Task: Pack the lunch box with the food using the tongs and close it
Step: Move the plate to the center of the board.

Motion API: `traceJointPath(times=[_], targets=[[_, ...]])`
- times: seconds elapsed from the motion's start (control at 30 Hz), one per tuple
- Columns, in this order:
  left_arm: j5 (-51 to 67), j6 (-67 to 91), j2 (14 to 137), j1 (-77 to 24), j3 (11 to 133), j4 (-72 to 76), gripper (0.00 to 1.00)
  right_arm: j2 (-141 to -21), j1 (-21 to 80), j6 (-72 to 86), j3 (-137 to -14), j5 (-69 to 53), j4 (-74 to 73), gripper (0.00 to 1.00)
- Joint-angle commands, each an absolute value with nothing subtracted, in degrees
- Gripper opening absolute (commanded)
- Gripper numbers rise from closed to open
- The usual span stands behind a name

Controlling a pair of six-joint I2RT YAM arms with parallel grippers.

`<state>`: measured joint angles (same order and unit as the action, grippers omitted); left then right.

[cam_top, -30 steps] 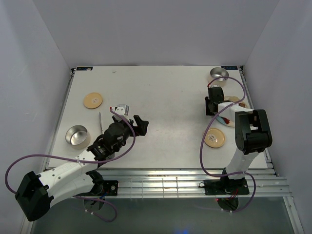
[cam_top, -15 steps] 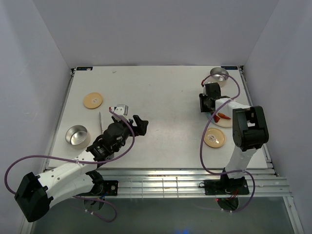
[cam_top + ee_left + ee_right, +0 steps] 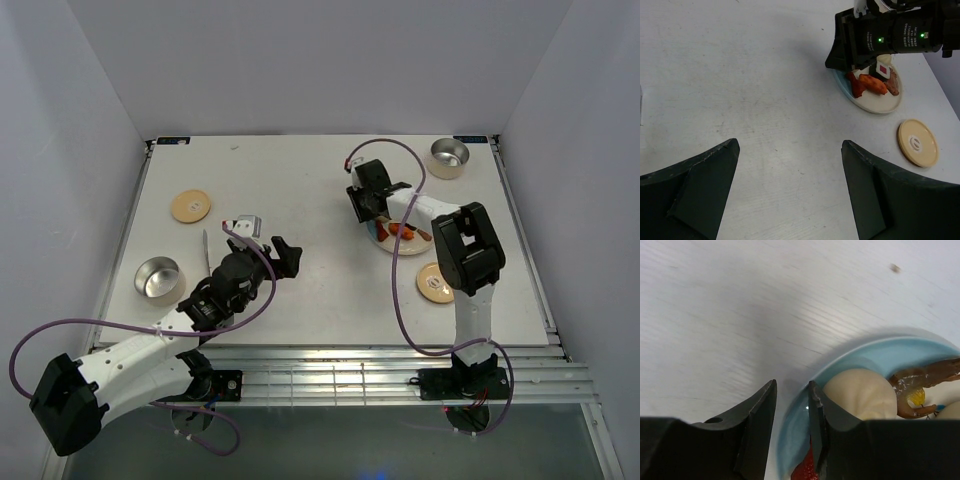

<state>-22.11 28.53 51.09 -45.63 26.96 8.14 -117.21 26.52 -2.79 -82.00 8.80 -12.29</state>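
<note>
The food point(image 3: 402, 230) lies on a pale blue plate point(image 3: 410, 251) right of the table's middle. An orange-red piece point(image 3: 867, 82) shows in the left wrist view, a pale dumpling point(image 3: 860, 395) and a brown curled piece point(image 3: 925, 375) in the right wrist view. My right gripper point(image 3: 365, 200) point(image 3: 792, 385) is shut on the plate's left rim point(image 3: 890, 352), one jaw inside and one outside. The slim tongs point(image 3: 205, 248) lie on the table at the left. My left gripper point(image 3: 290, 255) point(image 3: 790, 144) hangs open over bare table, right of the tongs. A round metal lunch box point(image 3: 157, 278) stands near the left edge.
A second metal container point(image 3: 449, 156) stands at the back right. One tan round lid point(image 3: 190, 206) lies at the back left, another point(image 3: 438, 283) point(image 3: 917, 142) just in front of the plate. White walls close in the table on three sides.
My right gripper has swung left from the table's right edge toward the middle, and the plate with the food has come along with it. The left arm has stayed still.
</note>
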Motion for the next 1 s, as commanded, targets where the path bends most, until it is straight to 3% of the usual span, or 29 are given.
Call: traceJointPath(times=[0.0,0.4,0.67,0.8,0.97], targets=[[-24.69,29.0,49.05,-46.05,26.28,8.35,0.93,-118.73,31.02,-2.2,-86.83,7.65,-13.09,0.38],[-27.51,29.88,46.4,-46.05,24.96,8.35,0.93,-123.22,37.62,3.16,-96.85,1.23,-13.45,0.39],[-28.04,29.97,47.81,-45.97,24.96,8.44,0.93,-115.41,38.41,4.65,-95.54,3.76,-14.49,0.4],[-27.86,30.15,48.69,-45.97,25.31,8.35,0.93,-110.22,37.71,3.7,-89.5,12.29,-16.26,0.43],[-28.21,30.06,48.25,-45.97,24.87,8.52,0.93,-107.41,35.51,2.64,-82.28,12.39,-16.0,0.42]])
